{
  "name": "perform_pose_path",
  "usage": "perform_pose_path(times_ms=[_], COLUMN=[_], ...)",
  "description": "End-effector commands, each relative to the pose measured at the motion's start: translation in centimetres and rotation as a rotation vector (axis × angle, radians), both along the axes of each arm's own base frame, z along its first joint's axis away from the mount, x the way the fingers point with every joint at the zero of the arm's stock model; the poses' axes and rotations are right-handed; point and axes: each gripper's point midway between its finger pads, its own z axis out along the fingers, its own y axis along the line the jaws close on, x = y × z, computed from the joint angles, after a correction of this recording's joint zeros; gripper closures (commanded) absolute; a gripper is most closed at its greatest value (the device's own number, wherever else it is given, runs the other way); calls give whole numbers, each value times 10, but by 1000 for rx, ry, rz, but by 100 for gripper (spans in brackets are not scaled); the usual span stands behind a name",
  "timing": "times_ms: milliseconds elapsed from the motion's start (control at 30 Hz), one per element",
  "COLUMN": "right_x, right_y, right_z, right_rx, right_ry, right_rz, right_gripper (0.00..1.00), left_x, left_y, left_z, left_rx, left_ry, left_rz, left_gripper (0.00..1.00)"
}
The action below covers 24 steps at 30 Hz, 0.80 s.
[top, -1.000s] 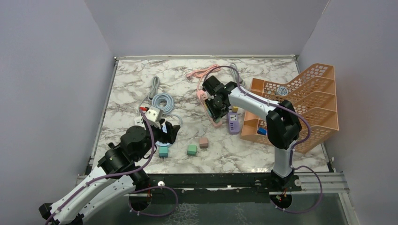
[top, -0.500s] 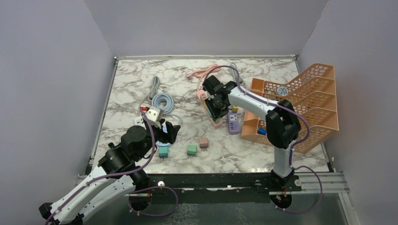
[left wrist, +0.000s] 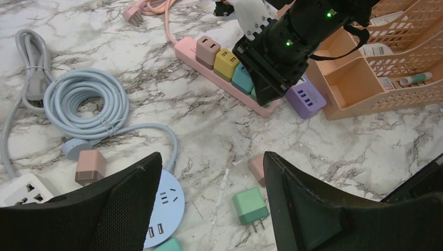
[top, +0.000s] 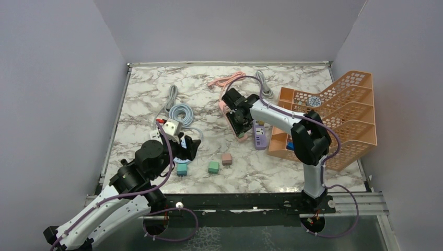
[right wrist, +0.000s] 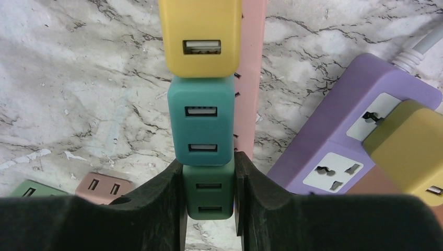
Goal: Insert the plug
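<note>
The right gripper (right wrist: 208,166) held a dark green plug (right wrist: 208,197) pinched between its narrow fingers. The plug stood on the pink power strip (right wrist: 254,78), just next to a teal plug (right wrist: 201,123), with a yellow plug (right wrist: 200,36) beyond it. Since a second earlier, the right arm's wrist had lowered slightly over the strip. The left gripper (left wrist: 211,159) had not moved, its fingers spread wide above the marble table (left wrist: 209,120), holding nothing.
</note>
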Motion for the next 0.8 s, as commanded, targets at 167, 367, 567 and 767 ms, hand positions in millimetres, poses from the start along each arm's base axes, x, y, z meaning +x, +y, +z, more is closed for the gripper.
perform_pose_path(times_ms=[167, 367, 567, 767], right_x=[-16, 19, 22, -10], right_y=[-25, -1, 4, -1], right_z=[-75, 15, 94, 94], right_rx=[-121, 32, 167, 259], right_ry=[57, -140, -260, -214], right_rz=[-57, -91, -139, -147], right_gripper=[99, 67, 36, 36], left_x=[2, 4, 3, -2], left_y=[-1, 0, -8, -28], left_z=[-1, -2, -14, -30], left_rx=[2, 0, 19, -24], left_ry=[-8, 2, 41, 170], left_rz=[7, 21, -6, -43], left_gripper=[27, 24, 16, 13])
